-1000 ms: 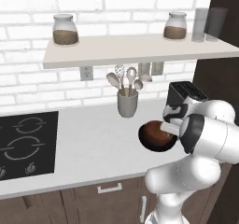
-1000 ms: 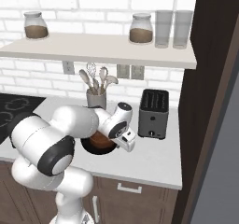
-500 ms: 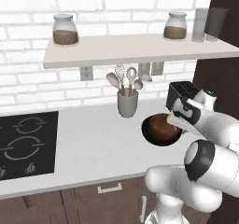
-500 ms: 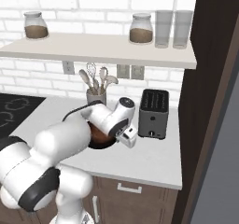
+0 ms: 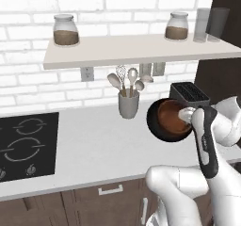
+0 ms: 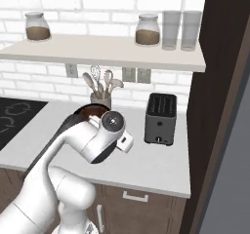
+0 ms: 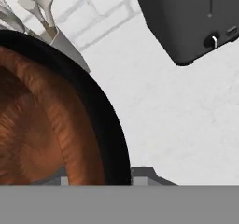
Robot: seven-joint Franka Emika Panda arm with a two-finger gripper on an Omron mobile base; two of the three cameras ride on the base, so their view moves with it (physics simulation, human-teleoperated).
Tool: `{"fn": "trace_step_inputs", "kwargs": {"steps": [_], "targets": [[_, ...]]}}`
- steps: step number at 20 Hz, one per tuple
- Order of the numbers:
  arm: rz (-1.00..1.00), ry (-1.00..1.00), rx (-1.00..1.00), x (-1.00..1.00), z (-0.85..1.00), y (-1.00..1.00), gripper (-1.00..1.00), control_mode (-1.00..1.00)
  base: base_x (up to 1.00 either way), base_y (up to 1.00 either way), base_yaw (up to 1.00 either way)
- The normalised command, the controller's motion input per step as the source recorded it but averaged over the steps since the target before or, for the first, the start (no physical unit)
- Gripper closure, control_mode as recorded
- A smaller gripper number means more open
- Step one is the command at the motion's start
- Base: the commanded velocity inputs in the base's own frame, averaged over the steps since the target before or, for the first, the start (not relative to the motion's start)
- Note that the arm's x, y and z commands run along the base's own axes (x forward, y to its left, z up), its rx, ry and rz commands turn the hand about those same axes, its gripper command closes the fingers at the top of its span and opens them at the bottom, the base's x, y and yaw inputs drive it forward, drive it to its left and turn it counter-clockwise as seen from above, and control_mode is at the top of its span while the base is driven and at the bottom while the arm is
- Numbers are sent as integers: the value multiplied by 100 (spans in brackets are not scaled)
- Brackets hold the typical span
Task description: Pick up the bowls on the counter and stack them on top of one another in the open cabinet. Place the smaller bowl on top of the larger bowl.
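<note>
Bowls: two, brown bowl [image 5: 172,116] nested in black bowl [image 5: 154,124], gripped at rim by pincer [image 5: 188,117] above surface [image 5: 89,145]; two jars [image 5: 65,30] on shelf [image 5: 136,50].

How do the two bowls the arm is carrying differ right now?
The smaller bowl is reddish-brown and wood-grained; the larger bowl is glossy black. The brown one is narrower and sits nested inside the black one, whose rim rings it. Both are round, tilted on edge together and lifted off the counter.

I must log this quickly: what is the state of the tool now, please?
Tool: closed on the rim of the wide glossy black bowl, lifted off the counter, with the small reddish-brown wood-look bowl inside it.
</note>
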Motion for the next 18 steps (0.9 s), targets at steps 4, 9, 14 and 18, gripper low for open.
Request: {"fn": "trace_step_inputs", "kwargs": {"steps": [4,9,14,18], "targets": [[0,-34,0,-56,100,12,100,-100,0,0,0],[0,-20,0,-43,100,12,100,-100,0,0,0],[0,-8,0,-22,100,8,100,-100,0,0,0],[0,0,4,0,100,14,100,-100,0,0,0]]}}
